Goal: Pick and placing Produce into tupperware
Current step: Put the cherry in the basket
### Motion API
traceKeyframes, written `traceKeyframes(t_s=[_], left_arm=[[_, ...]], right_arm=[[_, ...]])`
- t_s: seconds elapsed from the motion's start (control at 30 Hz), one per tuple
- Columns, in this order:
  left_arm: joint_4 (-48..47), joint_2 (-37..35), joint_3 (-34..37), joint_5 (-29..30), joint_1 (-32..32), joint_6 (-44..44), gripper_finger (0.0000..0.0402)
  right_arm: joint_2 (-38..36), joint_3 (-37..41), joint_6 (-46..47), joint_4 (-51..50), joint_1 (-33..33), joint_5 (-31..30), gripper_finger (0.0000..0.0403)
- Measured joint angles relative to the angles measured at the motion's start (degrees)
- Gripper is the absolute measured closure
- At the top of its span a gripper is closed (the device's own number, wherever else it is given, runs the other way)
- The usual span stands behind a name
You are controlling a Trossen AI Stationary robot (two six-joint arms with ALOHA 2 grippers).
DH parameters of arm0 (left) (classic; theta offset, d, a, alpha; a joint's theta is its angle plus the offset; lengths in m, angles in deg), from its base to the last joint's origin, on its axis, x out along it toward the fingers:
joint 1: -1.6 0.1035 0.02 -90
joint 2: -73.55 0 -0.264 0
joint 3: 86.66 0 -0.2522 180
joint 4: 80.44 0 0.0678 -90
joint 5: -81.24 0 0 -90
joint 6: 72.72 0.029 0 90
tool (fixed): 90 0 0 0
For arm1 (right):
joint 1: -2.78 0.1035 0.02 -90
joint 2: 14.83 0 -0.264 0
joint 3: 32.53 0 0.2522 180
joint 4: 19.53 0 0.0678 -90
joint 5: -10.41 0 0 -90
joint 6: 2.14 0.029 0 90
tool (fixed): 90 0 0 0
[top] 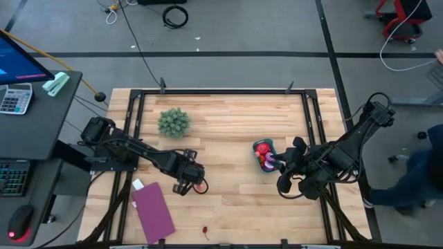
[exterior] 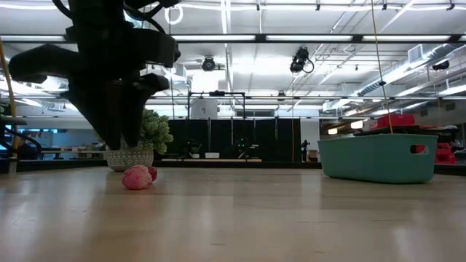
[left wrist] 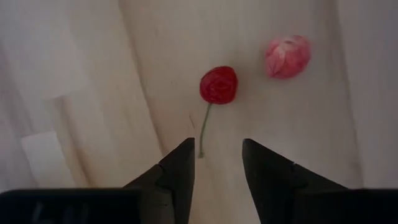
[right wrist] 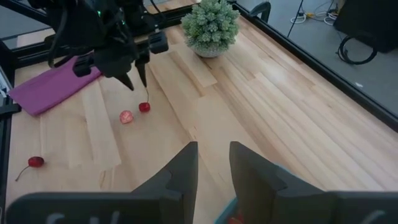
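Observation:
A red cherry [left wrist: 218, 85] with a thin green stem [left wrist: 204, 129] lies on the wooden table, with a pink piece of produce [left wrist: 286, 56] beside it. My left gripper [left wrist: 217, 157] hovers over them, open, and the stem's free end lies close by one fingertip. In the high view my left gripper [top: 188, 181] is left of centre, about midway down the table. The teal tupperware [top: 264, 156] stands right of centre and holds red and purple produce. My right gripper [top: 280, 163] is open just to its right. A second cherry [top: 205, 229] lies by the near edge.
A bushy green plant in a pot [top: 174, 122] stands toward the far left. A flat purple rectangle [top: 154, 209] and a small white card [top: 138, 185] lie near the left front corner. Bare wood stretches between my left gripper and the tupperware [exterior: 378, 156].

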Motion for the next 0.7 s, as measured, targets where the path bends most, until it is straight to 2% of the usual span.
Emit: traceKeyframes(t_s=[0.7], left_arm=[[1.03,5.15,-0.01,-0.13,3.52,-0.47,0.0271]], right_arm=[[0.0,0.0,0.04,-0.01,0.01,-0.01,0.0302]])
